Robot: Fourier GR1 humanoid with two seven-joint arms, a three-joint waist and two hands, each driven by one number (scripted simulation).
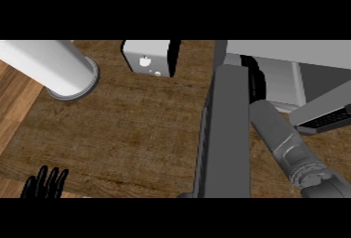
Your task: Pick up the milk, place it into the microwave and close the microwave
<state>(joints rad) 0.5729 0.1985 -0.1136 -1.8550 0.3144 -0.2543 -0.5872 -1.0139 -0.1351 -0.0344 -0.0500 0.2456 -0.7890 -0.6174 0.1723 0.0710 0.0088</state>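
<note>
Grey slab-like microwave door (223,135) over grainy wooden counter (130,135)

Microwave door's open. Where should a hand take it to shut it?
Take the door at its near end, from its left face. The door stands edge-on, running from the microwave toward the robot; the left hand rests on that side, the right forearm occupies the other.

Microwave (274,69) open, its door (223,135) swung wide outward.

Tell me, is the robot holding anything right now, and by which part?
Cannot be told. The right forearm reaches into the microwave, its hand partly hidden by the door. The left hand rests open, holding nothing.
</note>
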